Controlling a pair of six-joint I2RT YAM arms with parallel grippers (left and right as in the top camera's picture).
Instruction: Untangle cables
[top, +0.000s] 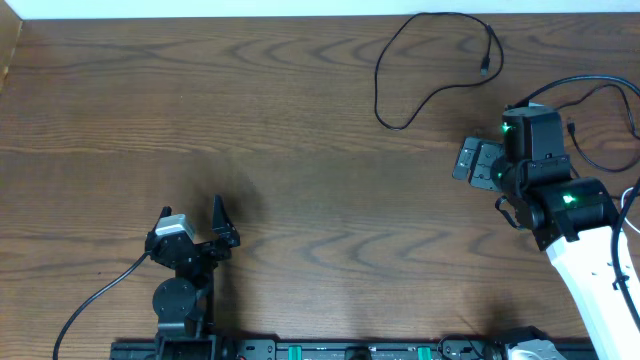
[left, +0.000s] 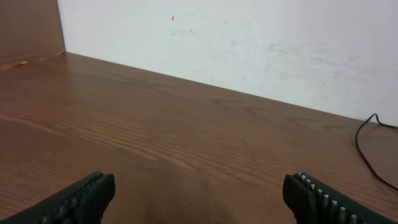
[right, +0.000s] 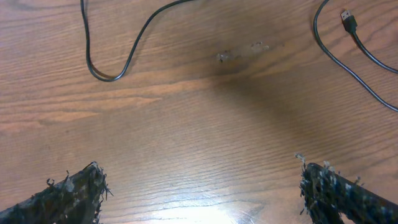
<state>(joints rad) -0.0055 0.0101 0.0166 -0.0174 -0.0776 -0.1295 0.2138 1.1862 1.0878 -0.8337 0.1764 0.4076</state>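
Note:
A thin black cable (top: 400, 45) lies in a loose open loop at the back of the table, its plug end (top: 484, 70) pointing toward me. Another black cable (top: 600, 90) curls at the far right behind the right arm. A thin white cord (top: 628, 205) seems to run along the right edge. My right gripper (top: 472, 162) is open and empty, just below the plug end. In the right wrist view (right: 200, 177) it hovers over bare wood, with a cable bend (right: 99, 73) and a USB plug (right: 348, 18) ahead. My left gripper (top: 192, 212) (left: 200, 186) is open and empty at the front left.
The wooden table (top: 300, 170) ends at a white wall (left: 249, 43) at the back. A cable stretch (left: 367, 152) shows at the right edge of the left wrist view. The left arm's own thick black cable (top: 95, 295) trails off at the front left.

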